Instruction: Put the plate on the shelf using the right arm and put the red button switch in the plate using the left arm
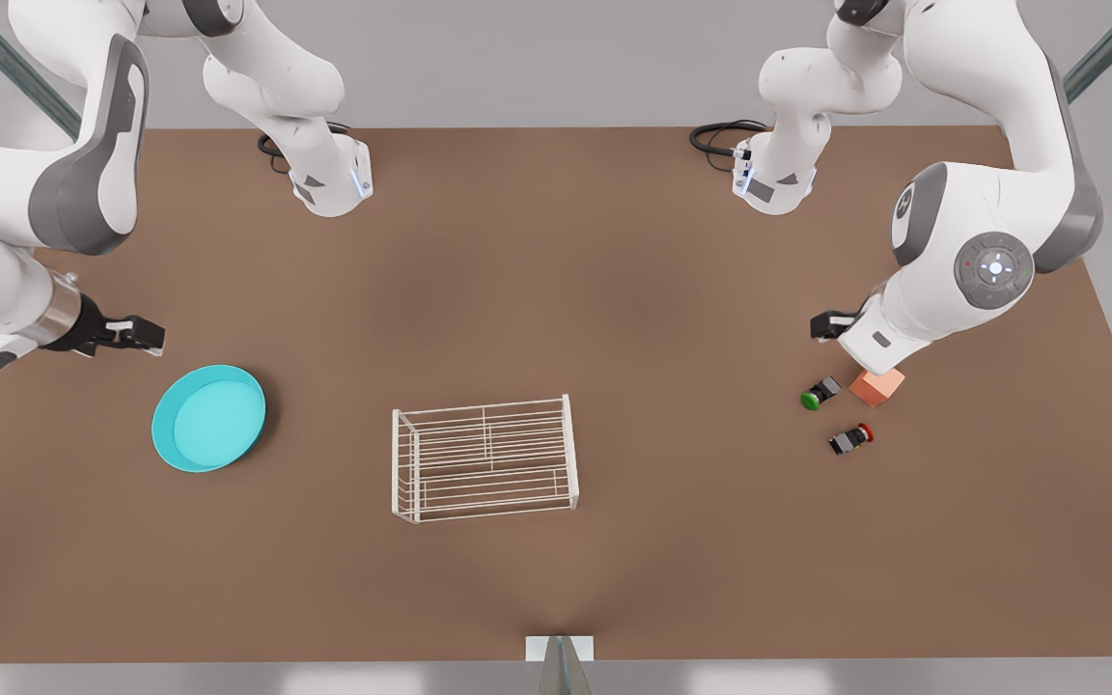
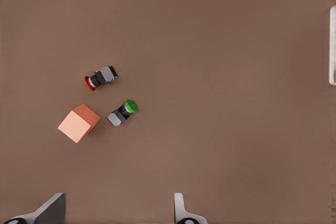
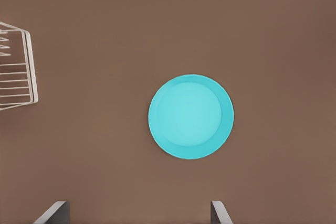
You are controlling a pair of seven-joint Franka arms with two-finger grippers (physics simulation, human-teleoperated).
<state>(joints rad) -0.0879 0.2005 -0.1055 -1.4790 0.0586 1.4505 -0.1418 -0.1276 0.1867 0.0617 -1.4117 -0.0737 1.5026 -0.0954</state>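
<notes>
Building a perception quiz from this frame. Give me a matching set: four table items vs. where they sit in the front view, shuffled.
Items:
1. plate
2. wire rack
3. red button switch
4. green button switch

Places:
A. touching the table, nearest the orange cube
B. middle of the table
C. front view's left, near the right gripper
D. front view's right, closest of its cluster to the camera-side table edge

Pairs: 1-C, 2-B, 3-D, 4-A

Both grippers are open; the left gripper hovers by the switches.
</notes>
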